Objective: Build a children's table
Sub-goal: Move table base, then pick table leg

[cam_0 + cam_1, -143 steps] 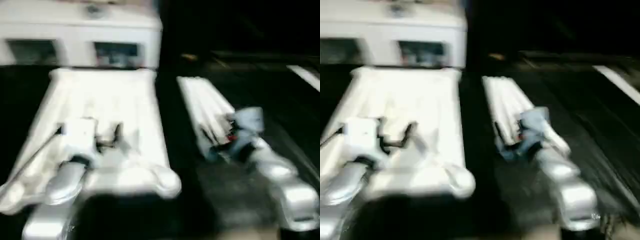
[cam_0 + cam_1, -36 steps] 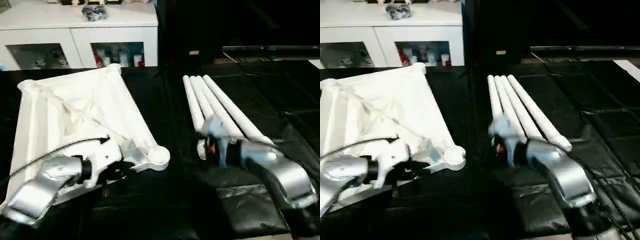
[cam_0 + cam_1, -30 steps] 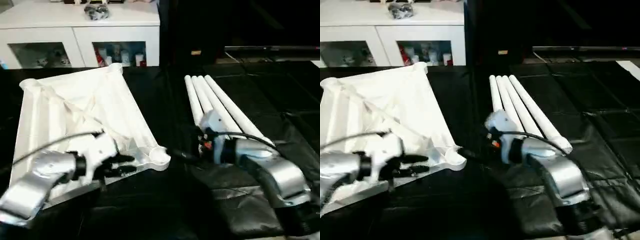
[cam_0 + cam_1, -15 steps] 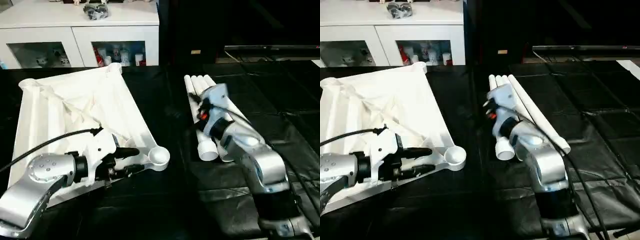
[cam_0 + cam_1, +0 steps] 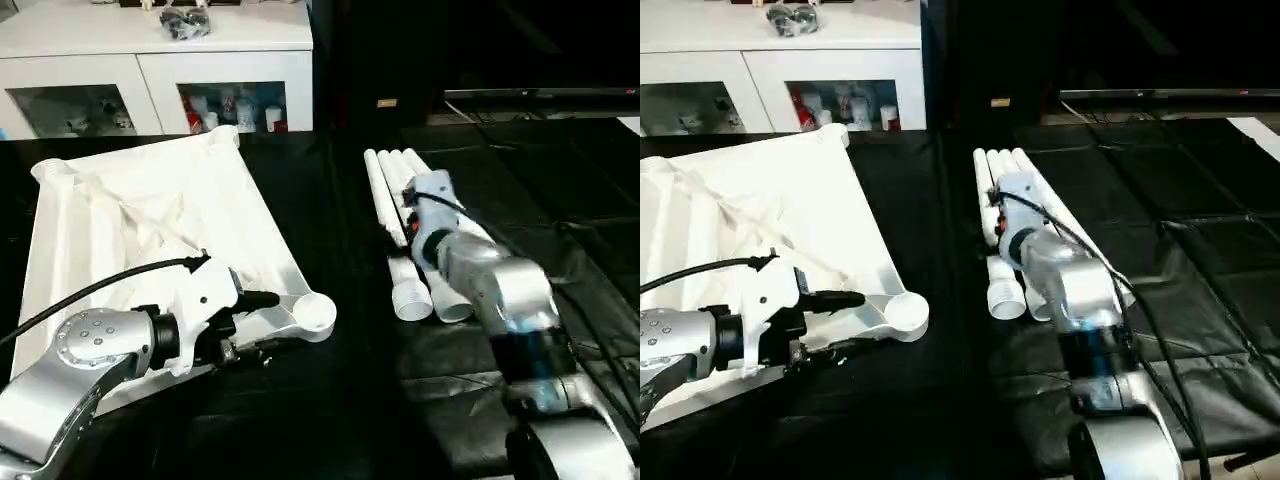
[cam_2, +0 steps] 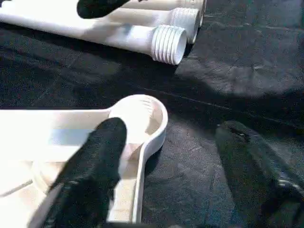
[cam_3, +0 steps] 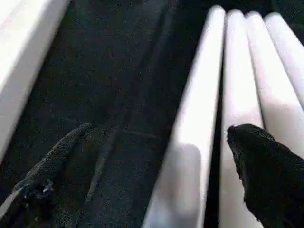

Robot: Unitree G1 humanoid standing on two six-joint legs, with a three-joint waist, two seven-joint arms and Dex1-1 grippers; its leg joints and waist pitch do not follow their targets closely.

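black padded mat (image 5: 560, 200) covers the floor, white glass-door cabinet (image 5: 160, 70) at the back. table top (image 5: 140, 230) lies underside up on the mat so its ribs and round corner sockets face up, ready to take legs. left gripper (image 5: 255, 322) sits at the near corner socket (image 5: 315, 312), jaws apart, one finger (image 6: 102, 156) over the rim, the other over the mat, gripping nothing; looks placed to steady that corner. four tapered legs (image 5: 405, 215) lie side by side on the mat just right of the top, threaded ends (image 6: 167, 43) pointing toward the robot. right gripper (image 7: 190, 156) hangs wide open straddling the innermost leg (image 7: 199, 118), empty, probably lined up to pick it
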